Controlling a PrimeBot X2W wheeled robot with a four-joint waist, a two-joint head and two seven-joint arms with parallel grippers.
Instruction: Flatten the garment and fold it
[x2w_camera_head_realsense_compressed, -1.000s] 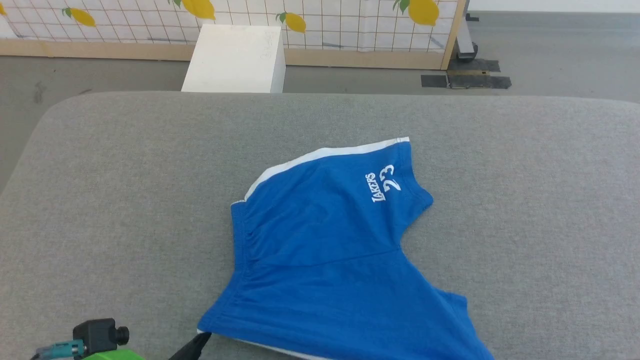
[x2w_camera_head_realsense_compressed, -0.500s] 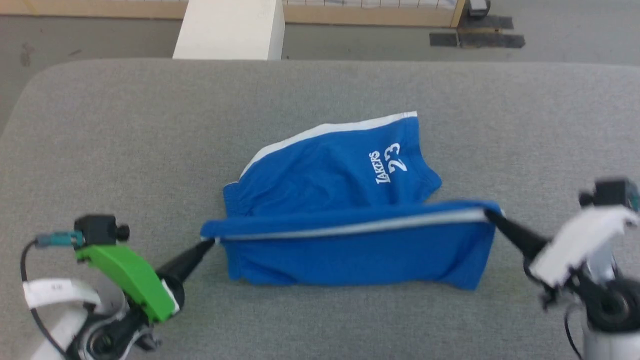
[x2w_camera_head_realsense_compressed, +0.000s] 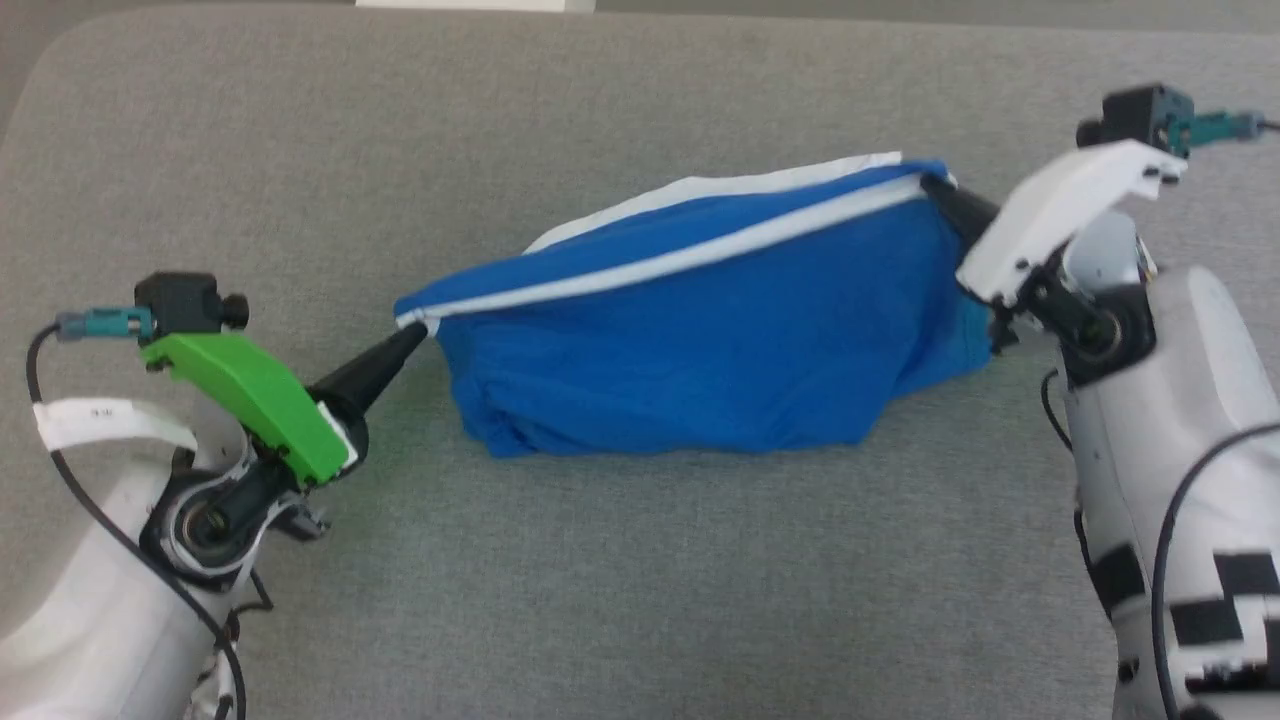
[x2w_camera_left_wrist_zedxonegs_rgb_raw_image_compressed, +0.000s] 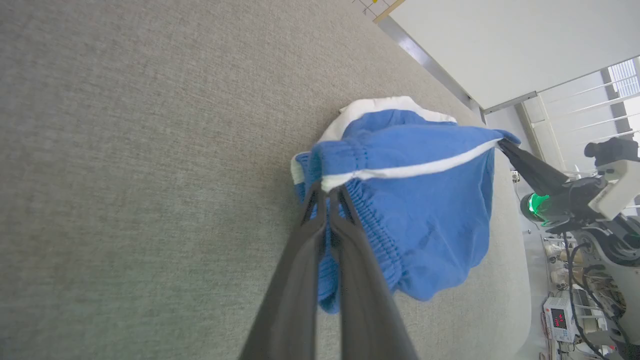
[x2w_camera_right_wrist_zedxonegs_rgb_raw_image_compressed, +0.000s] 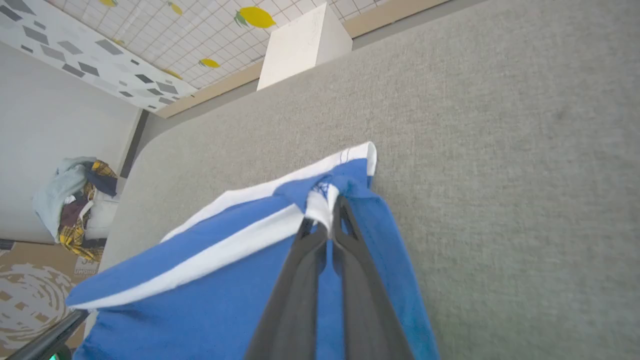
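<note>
The garment (x2w_camera_head_realsense_compressed: 700, 350), blue shorts with white stripes, hangs stretched between my two grippers above the grey surface, its lower fabric bunched on the cushion. My left gripper (x2w_camera_head_realsense_compressed: 415, 335) is shut on the shorts' left corner, at the gathered waistband (x2w_camera_left_wrist_zedxonegs_rgb_raw_image_compressed: 370, 225) where the white stripe ends. My right gripper (x2w_camera_head_realsense_compressed: 935, 188) is shut on the right corner at the white hem band (x2w_camera_right_wrist_zedxonegs_rgb_raw_image_compressed: 320, 205). The white stripe (x2w_camera_head_realsense_compressed: 690, 255) runs taut between both grips. In the left wrist view my fingers (x2w_camera_left_wrist_zedxonegs_rgb_raw_image_compressed: 327, 195) pinch the waistband, and the garment (x2w_camera_left_wrist_zedxonegs_rgb_raw_image_compressed: 430, 200) drapes beyond. The right wrist view shows the garment (x2w_camera_right_wrist_zedxonegs_rgb_raw_image_compressed: 210, 280) sagging below.
A broad grey cushioned surface (x2w_camera_head_realsense_compressed: 620, 580) lies under everything, with a rounded far-left corner. A white box (x2w_camera_right_wrist_zedxonegs_rgb_raw_image_compressed: 300, 47) stands on the floor beyond its far edge. A pile of clothes (x2w_camera_right_wrist_zedxonegs_rgb_raw_image_compressed: 75, 200) lies on the floor off one end.
The head camera has tilted down. Both grippers have lifted the near edge of the shorts and carried it over the far half, the right one farther; the printed lettering is now covered.
</note>
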